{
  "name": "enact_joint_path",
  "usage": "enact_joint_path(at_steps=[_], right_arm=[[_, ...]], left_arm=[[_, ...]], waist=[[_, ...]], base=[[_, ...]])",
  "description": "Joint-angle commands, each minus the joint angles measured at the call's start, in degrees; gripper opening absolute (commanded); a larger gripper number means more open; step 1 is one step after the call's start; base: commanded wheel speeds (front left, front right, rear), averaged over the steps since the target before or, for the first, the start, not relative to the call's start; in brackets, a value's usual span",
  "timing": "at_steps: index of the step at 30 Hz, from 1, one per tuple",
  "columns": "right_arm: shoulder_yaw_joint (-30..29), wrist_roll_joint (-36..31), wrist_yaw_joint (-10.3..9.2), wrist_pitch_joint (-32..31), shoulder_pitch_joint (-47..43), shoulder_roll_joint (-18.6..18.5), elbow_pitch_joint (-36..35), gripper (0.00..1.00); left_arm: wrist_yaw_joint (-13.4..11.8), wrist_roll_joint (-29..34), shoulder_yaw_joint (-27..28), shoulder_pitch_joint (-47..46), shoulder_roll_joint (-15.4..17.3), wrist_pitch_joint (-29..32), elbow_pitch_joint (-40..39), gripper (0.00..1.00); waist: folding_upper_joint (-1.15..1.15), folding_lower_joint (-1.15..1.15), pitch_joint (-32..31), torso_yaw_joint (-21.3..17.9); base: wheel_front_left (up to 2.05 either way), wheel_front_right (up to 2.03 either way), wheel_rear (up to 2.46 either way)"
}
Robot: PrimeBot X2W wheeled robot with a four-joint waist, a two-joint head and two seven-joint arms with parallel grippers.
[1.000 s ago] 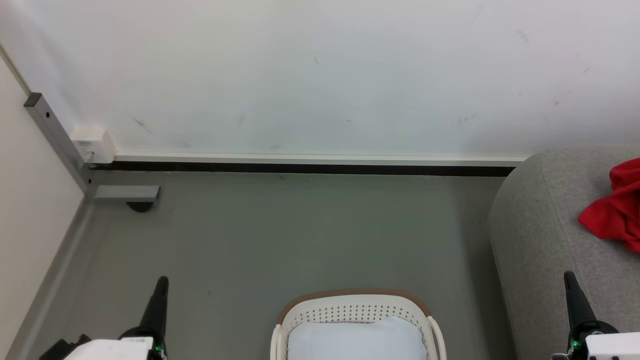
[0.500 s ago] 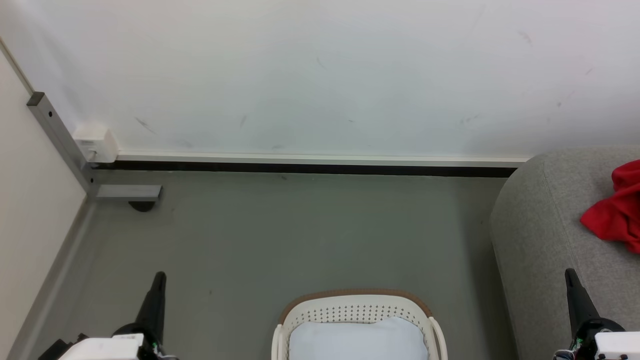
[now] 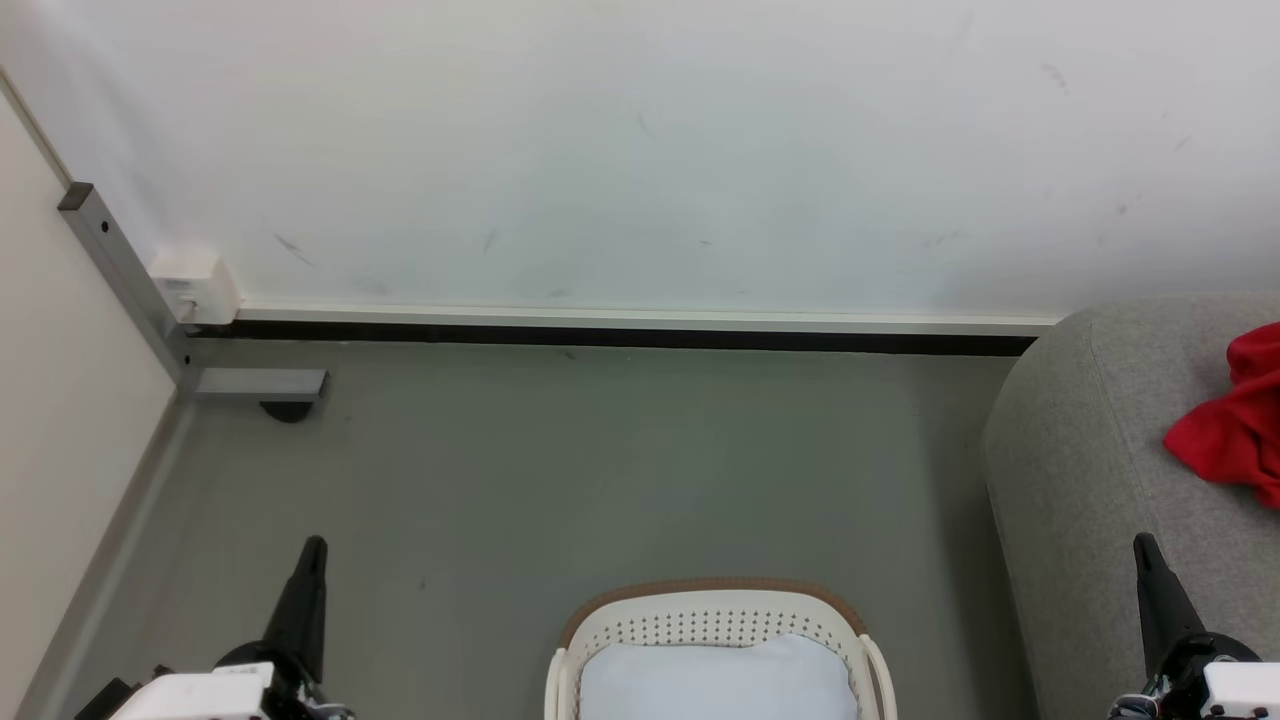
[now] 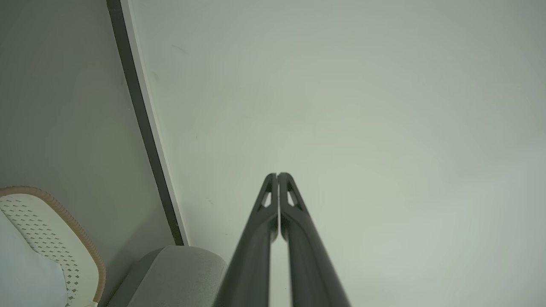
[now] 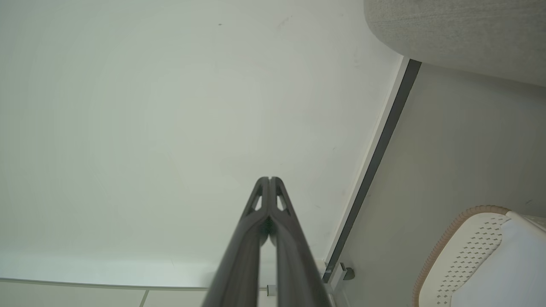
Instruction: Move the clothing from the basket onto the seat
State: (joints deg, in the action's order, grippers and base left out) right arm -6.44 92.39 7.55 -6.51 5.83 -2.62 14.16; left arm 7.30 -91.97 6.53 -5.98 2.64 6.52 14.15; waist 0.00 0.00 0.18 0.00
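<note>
Left gripper [image 3: 312,550]: near left, above the grey floor [image 3: 620,460], its two dark fingers pressed together tip to tip, holding nothing, pointing toward the far wall [image 3: 640,150]. Basket [image 3: 712,584]: near centre, on the floor between the two arms and apart from both. The far part of its interior is covered by a pale lining [image 3: 715,680], and its near part is cut off by the frame edge. Seat [image 3: 1080,450]: right, beside the basket. Clothing [image 3: 1228,435]: a crumpled red heap lying on the seat top, far right, partly out of frame. Right gripper [image 3: 1146,548]: near right, seen against the seat's near side, fingers closed on each other, empty. Assessment: the transfer looks done or nearly so, and the step in hand is probably a check of the basket. Done well, it calls for a look at the hidden near part before any reach. Should a garment lie there, the jaws spread before descent, pinch a raised fold, and lift it clear of the brown rim before swinging right.
</note>
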Motion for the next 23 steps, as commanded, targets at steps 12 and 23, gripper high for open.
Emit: enact_joint_path(at_steps=[12,23], right_arm=[[-0.2,0.1,-0.12,-0.2,0.7,-0.5,-0.3,0.00],[-0.2,0.1,-0.12,-0.2,0.7,-0.5,-0.3,0.00]], left_arm=[[0.4,-0.8,0.1,-0.5,0.4,0.2,-0.2,0.00],[0.4,-0.8,0.1,-0.5,0.4,0.2,-0.2,0.00]], waist=[[0.00,0.00,0.0,0.0],[0.00,0.00,0.0,0.0]], base=[[0.00,0.00,0.00],[0.00,0.00,0.00]])
